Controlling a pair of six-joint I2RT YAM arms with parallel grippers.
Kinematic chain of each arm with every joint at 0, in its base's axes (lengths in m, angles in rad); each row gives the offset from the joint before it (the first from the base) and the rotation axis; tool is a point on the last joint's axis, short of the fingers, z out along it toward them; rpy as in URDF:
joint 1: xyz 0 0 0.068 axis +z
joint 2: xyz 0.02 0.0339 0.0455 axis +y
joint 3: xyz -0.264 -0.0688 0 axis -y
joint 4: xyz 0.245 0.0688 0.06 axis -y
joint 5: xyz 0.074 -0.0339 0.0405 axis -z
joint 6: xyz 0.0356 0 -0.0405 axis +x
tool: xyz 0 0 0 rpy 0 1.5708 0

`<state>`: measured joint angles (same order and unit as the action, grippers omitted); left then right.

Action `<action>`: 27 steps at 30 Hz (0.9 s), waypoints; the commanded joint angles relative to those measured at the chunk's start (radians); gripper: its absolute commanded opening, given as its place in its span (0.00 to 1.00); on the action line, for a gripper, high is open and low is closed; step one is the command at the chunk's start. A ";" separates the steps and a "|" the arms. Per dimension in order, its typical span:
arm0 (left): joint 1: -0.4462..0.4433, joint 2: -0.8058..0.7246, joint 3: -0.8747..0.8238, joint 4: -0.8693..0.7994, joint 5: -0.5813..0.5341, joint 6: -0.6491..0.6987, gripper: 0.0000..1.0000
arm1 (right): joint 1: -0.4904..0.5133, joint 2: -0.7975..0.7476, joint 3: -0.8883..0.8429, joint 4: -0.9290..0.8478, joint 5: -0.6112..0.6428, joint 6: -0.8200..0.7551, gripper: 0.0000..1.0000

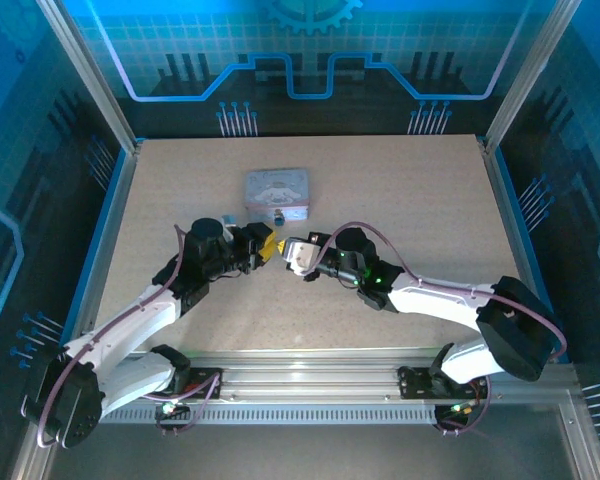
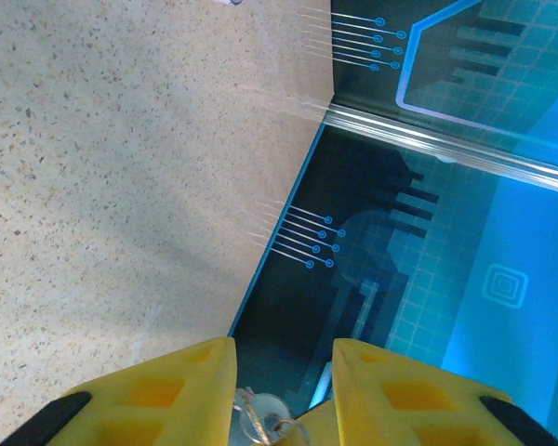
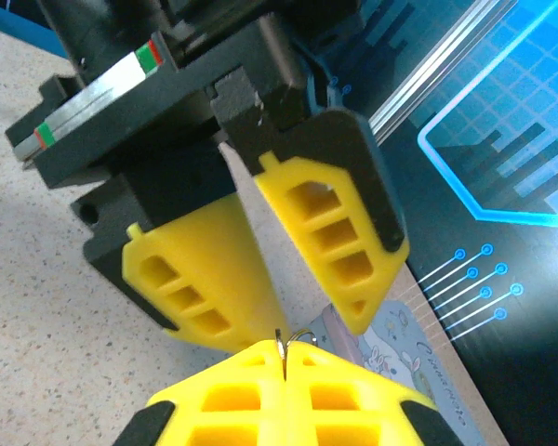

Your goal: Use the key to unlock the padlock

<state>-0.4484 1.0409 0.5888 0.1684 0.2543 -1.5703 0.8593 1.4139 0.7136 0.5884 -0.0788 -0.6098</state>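
One key (image 3: 280, 346) pinched in right pincer (image 3: 284, 362), left pincer (image 1: 265, 246) facing.

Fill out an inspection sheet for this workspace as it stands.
Surface: speckled beige table, no spills seen.
Job's things: key, thin metal pinched edge-on in the right gripper, with a small ring beside it. The padlock is possibly the dark speck at the near edge of the tin, too small to confirm.
Clutter: the tin, cartoon-printed, beyond both grippers.
Grippers: right gripper shut on the key. Left gripper open, tips facing the right one's, the ring between its fingers.
Cables: mauve cables looped along both arms.
Surroundings: blue printed panels, metal frame posts, rail at the bases.
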 commanded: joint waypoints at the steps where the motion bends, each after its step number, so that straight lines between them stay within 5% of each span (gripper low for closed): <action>1: 0.002 0.009 -0.018 0.034 0.030 -0.037 0.35 | 0.015 0.013 0.020 0.068 0.010 -0.012 0.00; 20: 0.002 0.023 -0.029 0.100 0.062 -0.061 0.06 | 0.021 0.044 0.029 0.041 0.010 -0.026 0.00; 25: 0.016 0.010 -0.002 0.032 0.044 0.031 0.00 | 0.021 0.032 0.026 0.013 0.006 -0.015 0.00; 27: 0.021 -0.001 0.033 -0.022 0.029 0.134 0.00 | 0.020 0.019 0.031 -0.025 -0.006 0.002 0.09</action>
<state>-0.4370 1.0706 0.5724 0.2024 0.2783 -1.5696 0.8700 1.4441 0.7151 0.6010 -0.0799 -0.6300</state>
